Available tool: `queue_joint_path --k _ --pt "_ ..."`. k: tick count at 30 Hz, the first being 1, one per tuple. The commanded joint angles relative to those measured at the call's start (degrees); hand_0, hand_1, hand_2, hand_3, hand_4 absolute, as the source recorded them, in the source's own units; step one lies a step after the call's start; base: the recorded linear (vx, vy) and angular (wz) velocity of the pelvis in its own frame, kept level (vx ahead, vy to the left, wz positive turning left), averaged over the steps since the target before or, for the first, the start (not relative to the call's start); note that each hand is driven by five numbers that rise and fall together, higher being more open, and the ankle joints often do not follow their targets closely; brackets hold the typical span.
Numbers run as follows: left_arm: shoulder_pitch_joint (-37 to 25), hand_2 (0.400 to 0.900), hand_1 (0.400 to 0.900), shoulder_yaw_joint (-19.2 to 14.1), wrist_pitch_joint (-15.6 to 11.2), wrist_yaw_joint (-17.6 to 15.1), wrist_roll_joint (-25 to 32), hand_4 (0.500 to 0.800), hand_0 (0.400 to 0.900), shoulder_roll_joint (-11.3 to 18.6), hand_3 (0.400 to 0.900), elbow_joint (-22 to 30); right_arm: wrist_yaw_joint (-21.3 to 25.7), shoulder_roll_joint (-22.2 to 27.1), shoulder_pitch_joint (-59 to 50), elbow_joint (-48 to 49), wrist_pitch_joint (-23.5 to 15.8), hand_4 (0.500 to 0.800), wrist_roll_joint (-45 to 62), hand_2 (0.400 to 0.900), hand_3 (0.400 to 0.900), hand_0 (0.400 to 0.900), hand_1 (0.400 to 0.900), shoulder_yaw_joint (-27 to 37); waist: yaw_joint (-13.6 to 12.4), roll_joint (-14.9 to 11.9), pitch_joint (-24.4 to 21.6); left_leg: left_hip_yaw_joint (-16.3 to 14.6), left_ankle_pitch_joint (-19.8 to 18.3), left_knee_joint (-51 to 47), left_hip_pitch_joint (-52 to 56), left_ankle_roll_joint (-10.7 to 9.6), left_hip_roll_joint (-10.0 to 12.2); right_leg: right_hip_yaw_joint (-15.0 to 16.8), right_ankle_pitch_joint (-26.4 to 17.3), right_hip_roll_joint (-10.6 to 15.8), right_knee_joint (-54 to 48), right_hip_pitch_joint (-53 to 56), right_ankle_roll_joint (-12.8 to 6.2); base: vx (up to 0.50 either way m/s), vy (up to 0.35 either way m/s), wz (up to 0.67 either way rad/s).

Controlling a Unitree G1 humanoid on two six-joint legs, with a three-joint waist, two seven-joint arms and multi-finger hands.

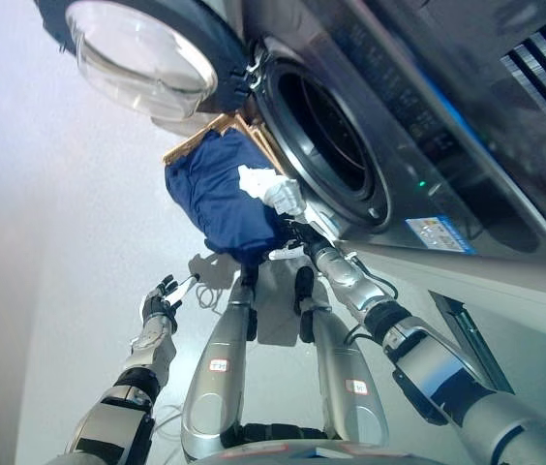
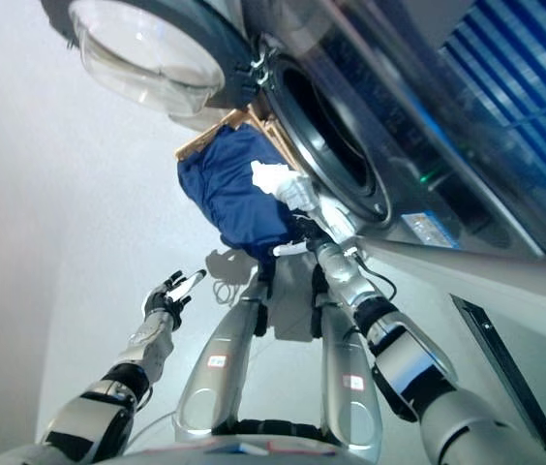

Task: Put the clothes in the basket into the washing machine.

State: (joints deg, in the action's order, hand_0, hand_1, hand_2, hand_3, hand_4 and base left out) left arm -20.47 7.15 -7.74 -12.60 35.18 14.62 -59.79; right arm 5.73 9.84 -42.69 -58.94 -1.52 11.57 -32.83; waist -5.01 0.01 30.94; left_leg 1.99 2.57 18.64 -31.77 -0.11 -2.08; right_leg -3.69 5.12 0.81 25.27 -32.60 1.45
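Note:
The washing machine [image 1: 428,145] stands with its round glass door [image 1: 142,53] swung open to the left and its dark drum opening [image 1: 326,136] exposed. A tan basket [image 1: 200,136] sits below the opening, filled with dark blue cloth [image 1: 220,194]. A white garment [image 1: 271,189] lies on top of it near the drum's rim. My right hand [image 1: 297,237] is at the near edge of the blue cloth, just below the white garment, with its fingers partly hidden against the cloth. My left hand [image 1: 164,298] is open and empty over the floor, to the left of the basket.
The pale floor [image 1: 79,242] spreads to the left of the basket and machine. The machine's front panel [image 1: 447,232] runs along the right above my right arm.

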Motion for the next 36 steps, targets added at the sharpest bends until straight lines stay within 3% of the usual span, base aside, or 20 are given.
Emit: queue_joint_path --k 1,8,14,18,21,32,36 --pt "2.4 0.9 0.9 0.9 -3.3 -3.8 2.4 0.8 0.9 3.0 0.9 2.9 5.2 -1.5 -0.8 2.6 -3.3 0.8 -4.8 0.9 0.9 0.9 0.9 -1.5 -0.6 -0.7 -2.6 1.6 -5.2 5.3 -4.2 1.7 -2.6 0.8 -1.8 1.5 -2.4 -2.5 -4.48 -0.09 0.018 0.35" --pt "-1.3 0.9 0.9 2.7 -5.5 -8.8 1.2 0.8 0.9 4.0 0.9 9.2 15.1 2.0 -9.0 3.7 -1.6 0.8 -18.3 0.9 0.9 0.9 0.9 -3.5 -1.9 -0.7 -1.1 2.9 -6.4 12.6 -13.7 1.7 -3.7 -0.9 0.7 2.5 6.0 -11.5 -4.1 -0.05 0.021 0.14" --pt "-4.1 0.9 0.9 2.8 -6.5 -11.2 3.0 0.8 0.9 4.3 0.9 14.5 16.6 3.6 -14.9 3.5 -0.1 0.8 -18.2 0.9 0.9 0.9 0.9 -3.2 -3.0 -0.6 -1.1 3.6 -8.1 18.4 -20.5 2.1 -5.0 -1.5 3.3 3.7 13.0 -18.2 -3.94 -0.01 0.022 0.09" --pt "-6.3 0.9 0.9 3.1 -6.4 -12.4 3.5 0.8 0.9 4.5 0.9 15.2 17.8 3.7 -17.2 3.2 0.6 0.8 -18.3 0.9 0.9 0.9 0.9 -3.7 -3.5 -1.1 -1.1 4.3 -8.5 20.0 -23.2 2.2 -5.4 -2.0 4.0 4.0 14.5 -20.7 -3.84 0.02 0.0 0.1" --pt "-7.5 0.9 0.9 3.7 -6.7 -13.9 2.5 0.8 0.9 4.8 0.9 18.1 20.3 3.5 -18.7 2.7 1.4 0.8 -19.6 0.9 0.9 0.9 0.9 -3.7 -4.0 -1.4 -1.1 4.8 -8.5 20.2 -25.1 2.2 -5.6 -2.5 4.3 4.2 14.6 -22.5 -3.79 0.04 0.008 0.09" --pt "-9.1 0.9 0.9 5.1 -7.6 -17.1 -0.9 0.8 0.9 4.4 0.9 20.9 31.8 4.3 -22.2 2.9 3.6 0.8 -25.7 0.9 0.9 0.9 0.9 -0.4 -4.4 -1.0 -1.1 5.2 -8.6 18.5 -26.2 2.5 -6.3 -2.6 4.6 4.9 13.4 -23.5 -3.98 0.04 0.024 0.05" --pt "-9.8 0.9 0.9 5.6 -8.0 -17.2 -0.7 0.8 0.9 4.4 0.9 20.9 31.7 4.8 -24.3 1.9 4.4 0.8 -26.3 0.9 0.9 0.9 0.9 -0.8 -4.6 -0.8 -1.1 5.3 -9.4 20.0 -26.8 2.5 -6.7 -2.1 5.4 4.9 15.2 -24.4 -3.92 0.02 0.018 0.0"
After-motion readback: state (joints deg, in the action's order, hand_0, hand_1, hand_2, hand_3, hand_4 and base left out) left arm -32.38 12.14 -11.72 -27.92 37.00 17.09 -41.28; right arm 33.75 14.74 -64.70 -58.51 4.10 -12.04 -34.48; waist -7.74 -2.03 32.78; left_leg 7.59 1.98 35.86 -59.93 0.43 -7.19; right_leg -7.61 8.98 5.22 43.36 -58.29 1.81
